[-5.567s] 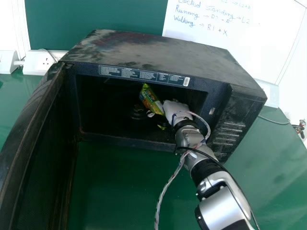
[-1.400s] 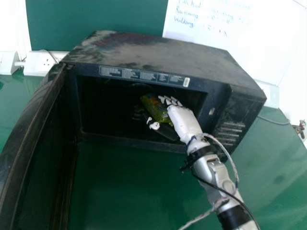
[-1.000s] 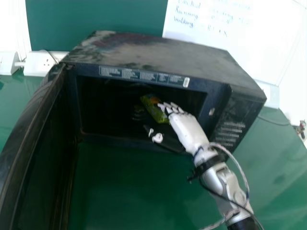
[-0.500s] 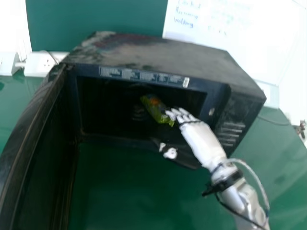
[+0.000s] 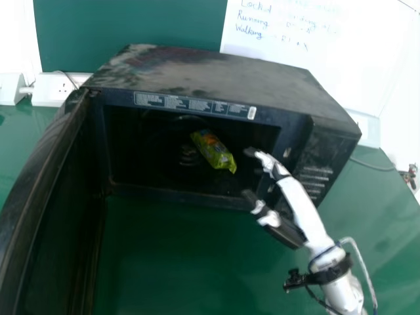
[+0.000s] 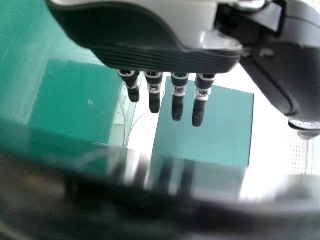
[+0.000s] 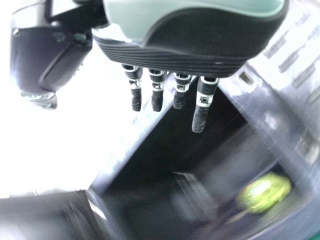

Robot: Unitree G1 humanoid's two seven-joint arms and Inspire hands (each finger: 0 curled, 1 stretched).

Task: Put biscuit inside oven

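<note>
The green biscuit packet (image 5: 214, 150) lies inside the black oven (image 5: 216, 75), toward the right of its cavity; the right wrist view has the packet (image 7: 265, 192) too, blurred. My right hand (image 5: 296, 203) is at the cavity's right front edge, apart from the packet, its fingers extended and thumb spread away. In the right wrist view the right hand (image 7: 190, 35) is open and holds nothing. My left hand (image 6: 150, 45) has straight fingers and nothing in them, near a dark glossy surface in the left wrist view.
The oven door (image 5: 49, 197) stands wide open on the left. Behind the oven are a white socket strip (image 5: 56, 88) and a whiteboard with writing (image 5: 361, 52). A cable lies on the green table (image 5: 164, 262) at the right.
My right hand has let go of the packet and drawn back out of the cavity, toward the right and the front. The packet stays lying inside the oven.
</note>
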